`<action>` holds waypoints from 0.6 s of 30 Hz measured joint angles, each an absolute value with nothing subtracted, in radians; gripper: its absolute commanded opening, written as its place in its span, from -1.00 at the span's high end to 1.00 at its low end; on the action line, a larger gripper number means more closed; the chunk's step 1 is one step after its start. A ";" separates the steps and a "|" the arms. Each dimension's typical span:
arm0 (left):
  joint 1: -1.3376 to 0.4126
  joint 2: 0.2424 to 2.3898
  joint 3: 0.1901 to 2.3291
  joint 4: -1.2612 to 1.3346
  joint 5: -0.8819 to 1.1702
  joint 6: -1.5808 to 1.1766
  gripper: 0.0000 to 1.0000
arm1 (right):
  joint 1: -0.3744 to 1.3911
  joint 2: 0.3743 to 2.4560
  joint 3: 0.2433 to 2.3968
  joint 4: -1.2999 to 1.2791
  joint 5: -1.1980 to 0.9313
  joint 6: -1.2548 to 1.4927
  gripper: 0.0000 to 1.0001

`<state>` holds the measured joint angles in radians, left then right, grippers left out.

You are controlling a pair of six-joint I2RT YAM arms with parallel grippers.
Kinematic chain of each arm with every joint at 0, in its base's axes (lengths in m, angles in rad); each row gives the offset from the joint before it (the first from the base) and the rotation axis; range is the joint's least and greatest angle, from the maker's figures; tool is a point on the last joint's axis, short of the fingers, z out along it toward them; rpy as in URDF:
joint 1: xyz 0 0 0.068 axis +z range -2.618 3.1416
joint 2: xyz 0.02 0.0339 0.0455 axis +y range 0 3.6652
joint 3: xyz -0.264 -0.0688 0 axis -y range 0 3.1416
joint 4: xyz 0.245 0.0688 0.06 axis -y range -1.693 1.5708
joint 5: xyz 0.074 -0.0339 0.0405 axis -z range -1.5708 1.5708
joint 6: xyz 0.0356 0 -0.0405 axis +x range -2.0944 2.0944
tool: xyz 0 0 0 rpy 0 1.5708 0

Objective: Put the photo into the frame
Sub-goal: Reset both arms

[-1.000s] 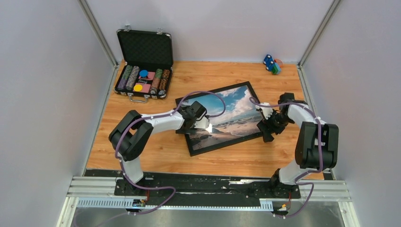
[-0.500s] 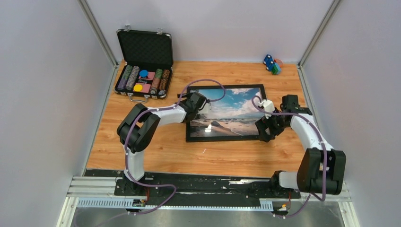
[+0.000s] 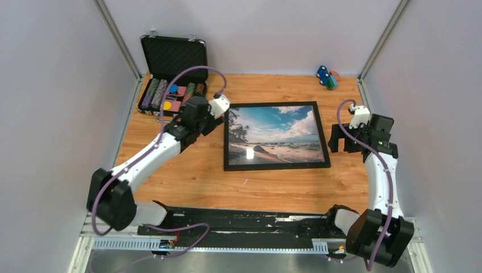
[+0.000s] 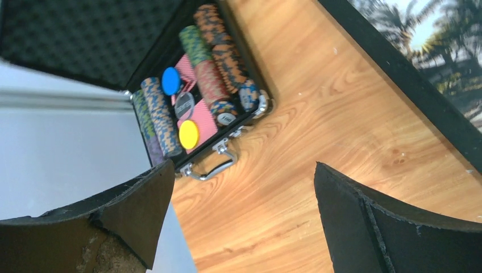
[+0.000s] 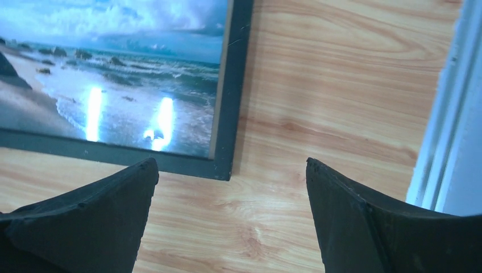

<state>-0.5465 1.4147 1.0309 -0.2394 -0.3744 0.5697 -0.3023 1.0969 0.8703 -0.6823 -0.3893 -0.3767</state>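
Observation:
The frame (image 3: 276, 167), black-edged, lies flat in the middle of the table, square to its edges. The photo (image 3: 277, 133), a beach scene, shows inside it with a glare spot. My left gripper (image 3: 211, 124) is open just left of the frame's far-left corner, touching nothing. In the left wrist view its fingertips (image 4: 243, 166) hang over bare wood, with the frame's edge (image 4: 409, 85) at upper right. My right gripper (image 3: 339, 139) is open beside the frame's right edge. In the right wrist view it (image 5: 231, 162) hovers over wood near a frame corner (image 5: 233, 85) and the photo (image 5: 113, 68).
An open black chip case (image 3: 172, 85) with rows of chips stands at the back left, close behind my left gripper (image 4: 193, 85). Small coloured toys (image 3: 327, 77) sit at the back right. Grey walls close both sides; the right wall's rail (image 5: 449, 102) is near my right gripper.
The frame turned from tilted to square and shifted slightly back. Both grippers left it: the left arm swung back-left toward the chip case, the right arm drew off to the right, jaws widening.

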 measured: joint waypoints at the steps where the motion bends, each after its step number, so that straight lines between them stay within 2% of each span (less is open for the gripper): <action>1: -0.530 1.372 1.029 -0.243 -0.368 0.558 -1.00 | -0.315 1.080 0.870 -0.673 -0.384 -0.358 -1.00; 10: -0.383 1.024 0.987 -0.279 -0.214 0.356 -1.00 | -0.336 0.925 0.860 -0.645 -0.322 -0.239 -1.00; 18: -0.378 0.913 0.885 -0.268 -0.158 0.311 -1.00 | -0.337 0.829 0.822 -0.630 -0.279 -0.230 -1.00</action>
<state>-0.3779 0.9127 0.8848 -0.2684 -0.1577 0.3115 -0.3374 0.8288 0.8219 -0.6300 -0.2787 -0.2298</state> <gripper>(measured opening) 1.000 0.998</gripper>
